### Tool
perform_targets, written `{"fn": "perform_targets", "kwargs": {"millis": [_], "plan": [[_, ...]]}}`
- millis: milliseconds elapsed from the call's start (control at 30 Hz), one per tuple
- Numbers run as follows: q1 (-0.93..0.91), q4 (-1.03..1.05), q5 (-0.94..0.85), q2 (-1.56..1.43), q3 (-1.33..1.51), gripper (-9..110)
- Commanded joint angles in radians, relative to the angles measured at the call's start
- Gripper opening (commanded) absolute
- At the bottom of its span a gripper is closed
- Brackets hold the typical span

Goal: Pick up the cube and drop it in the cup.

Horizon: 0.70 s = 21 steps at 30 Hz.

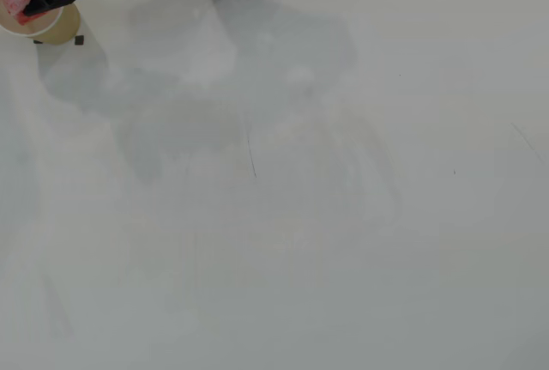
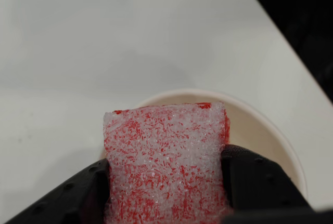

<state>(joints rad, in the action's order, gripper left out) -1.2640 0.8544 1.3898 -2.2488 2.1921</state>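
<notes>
The gripper (image 2: 166, 182) was pinching the cube (image 2: 165, 161) right over the cup (image 2: 270, 135) mouth, so it looked ready to just drop it straight down.

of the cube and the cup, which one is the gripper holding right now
The cube. In the wrist view the gripper has a finger pressed to each side of it, above the cup, which nothing touches.

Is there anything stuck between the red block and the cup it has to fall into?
Nothing visible. In the wrist view the cube is pinched between the black fingers, right over the cup, whose open mouth behind it looks empty.
</notes>
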Motion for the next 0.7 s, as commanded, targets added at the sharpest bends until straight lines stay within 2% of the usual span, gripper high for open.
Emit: {"fn": "perform_targets", "kwargs": {"millis": [0,300,667], "plan": [[-0.005,0.000,0.011,-0.026,-0.107,4],[-0.018,0.008,0.008,-0.051,-0.086,9],[-0.055,0.044,0.000,-0.072,-0.060,9]]}}
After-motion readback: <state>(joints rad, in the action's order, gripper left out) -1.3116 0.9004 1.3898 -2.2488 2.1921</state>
